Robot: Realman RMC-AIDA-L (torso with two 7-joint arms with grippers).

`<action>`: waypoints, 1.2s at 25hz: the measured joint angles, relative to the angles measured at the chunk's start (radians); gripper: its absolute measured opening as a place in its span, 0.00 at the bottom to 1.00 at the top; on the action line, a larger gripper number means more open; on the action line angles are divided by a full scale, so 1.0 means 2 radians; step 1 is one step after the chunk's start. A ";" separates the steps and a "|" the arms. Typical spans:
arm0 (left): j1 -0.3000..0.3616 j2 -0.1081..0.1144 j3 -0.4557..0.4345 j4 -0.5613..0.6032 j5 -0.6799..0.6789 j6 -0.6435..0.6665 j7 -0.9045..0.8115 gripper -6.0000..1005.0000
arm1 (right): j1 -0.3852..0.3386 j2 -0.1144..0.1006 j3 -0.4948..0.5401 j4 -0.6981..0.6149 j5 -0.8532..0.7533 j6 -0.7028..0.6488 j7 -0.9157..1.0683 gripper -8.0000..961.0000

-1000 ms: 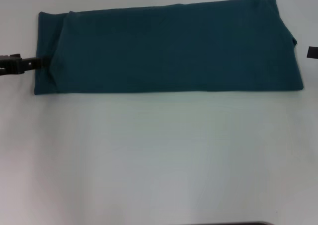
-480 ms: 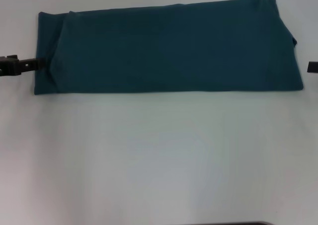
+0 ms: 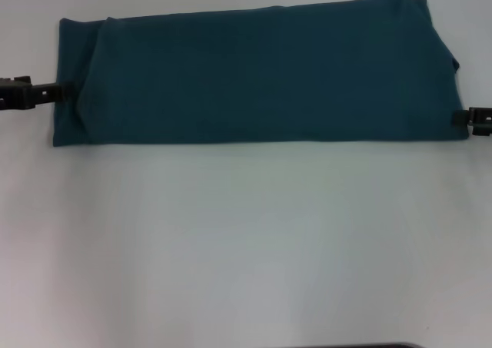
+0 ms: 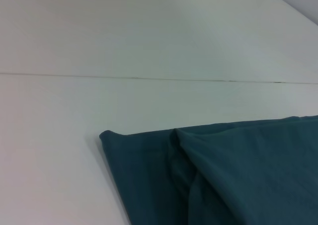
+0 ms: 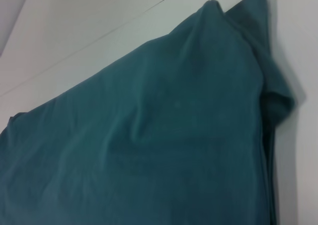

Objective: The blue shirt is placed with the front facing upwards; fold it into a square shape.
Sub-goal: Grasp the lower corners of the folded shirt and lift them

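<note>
Right gripper [image 3: 470,119] now touching blue shirt [image 3: 261,75]

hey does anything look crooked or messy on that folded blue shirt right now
Mostly tidy: the dark teal-blue cotton shirt lies as a long band on the white table. Its right end is uneven, with a loose flap of cloth bulging past the edge. The left gripper and right gripper sit at its two ends.

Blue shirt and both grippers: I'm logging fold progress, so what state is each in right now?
blue shirt: folded into a long flat band across the table, plain side up, no lettering showing.
left gripper: at the band's left short edge; grip unclear.
right gripper: at the right short edge, near its front corner; grip unclear.
</note>
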 joint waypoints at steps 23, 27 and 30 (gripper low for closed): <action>-0.007 0.001 0.000 0.001 0.001 -0.004 0.002 0.93 | 0.019 0.011 0.000 0.017 -0.001 0.037 0.000 0.82; -0.007 0.001 0.000 0.002 0.001 -0.005 0.002 0.93 | 0.022 0.010 0.000 0.019 -0.003 0.037 0.000 0.81; -0.007 0.002 0.000 0.001 0.001 -0.005 0.001 0.93 | 0.024 0.009 0.000 0.019 -0.003 0.037 0.000 0.76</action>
